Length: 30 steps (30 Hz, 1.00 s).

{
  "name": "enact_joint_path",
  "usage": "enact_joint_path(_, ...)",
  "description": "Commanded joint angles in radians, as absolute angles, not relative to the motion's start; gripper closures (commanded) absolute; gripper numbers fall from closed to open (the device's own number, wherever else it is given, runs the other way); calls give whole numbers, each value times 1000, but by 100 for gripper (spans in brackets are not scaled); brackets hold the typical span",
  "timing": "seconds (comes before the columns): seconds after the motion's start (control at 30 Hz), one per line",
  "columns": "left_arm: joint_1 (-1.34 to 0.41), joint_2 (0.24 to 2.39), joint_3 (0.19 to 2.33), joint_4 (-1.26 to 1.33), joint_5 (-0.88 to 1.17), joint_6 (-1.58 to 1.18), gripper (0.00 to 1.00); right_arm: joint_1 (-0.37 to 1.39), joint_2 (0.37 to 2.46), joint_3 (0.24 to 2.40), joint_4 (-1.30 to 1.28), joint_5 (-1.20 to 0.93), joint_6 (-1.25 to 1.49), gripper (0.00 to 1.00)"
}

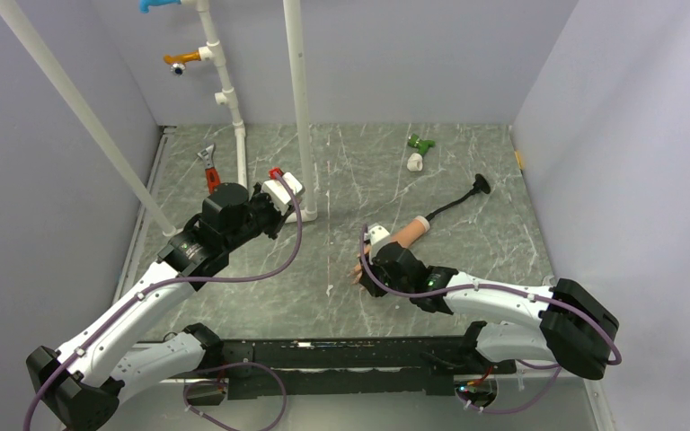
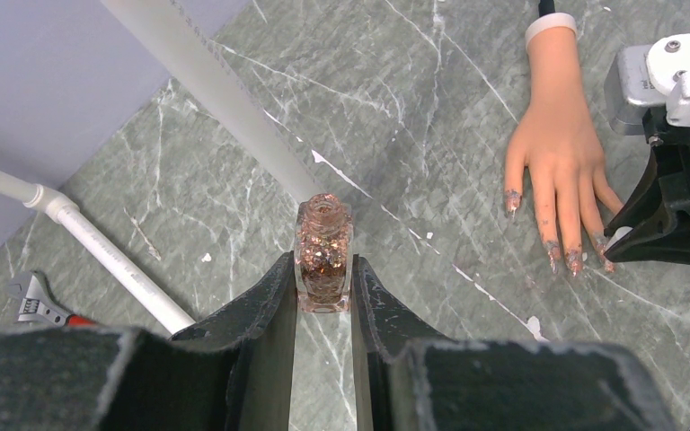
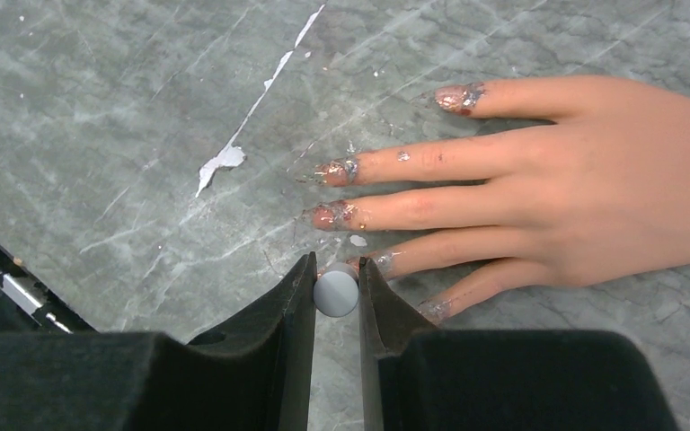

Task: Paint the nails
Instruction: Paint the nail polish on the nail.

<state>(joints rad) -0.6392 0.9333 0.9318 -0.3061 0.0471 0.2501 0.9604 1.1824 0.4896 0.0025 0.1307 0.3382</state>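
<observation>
top: mannequin hand (image 1: 406,233) fingers hidden under right arm (image 1: 494,296) | right wrist: grey round piece (image 3: 335,292) end-on, rest hidden

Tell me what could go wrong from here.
The uncapped glitter polish bottle sits pinched low in the left end effector; a tilt could spill it. The right end effector holds the brush cap beside the mannequin hand; polish strays past the nails, and a nudge could shift the hand.
</observation>
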Motion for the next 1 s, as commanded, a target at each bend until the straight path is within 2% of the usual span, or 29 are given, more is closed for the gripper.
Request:
enact_joint_path(0.0, -643, 922, 966, -285, 45, 261, 100, 965, 1168, 484, 48, 99, 327, 100)
enact_joint_path(0.43, -643, 927, 966, -285, 43, 261, 100, 965, 1087, 485, 69, 31, 314, 100)
enact_joint_path(0.97, -644, 925, 966, -287, 42, 261, 100, 964, 1143, 533, -28, 215, 283, 100)
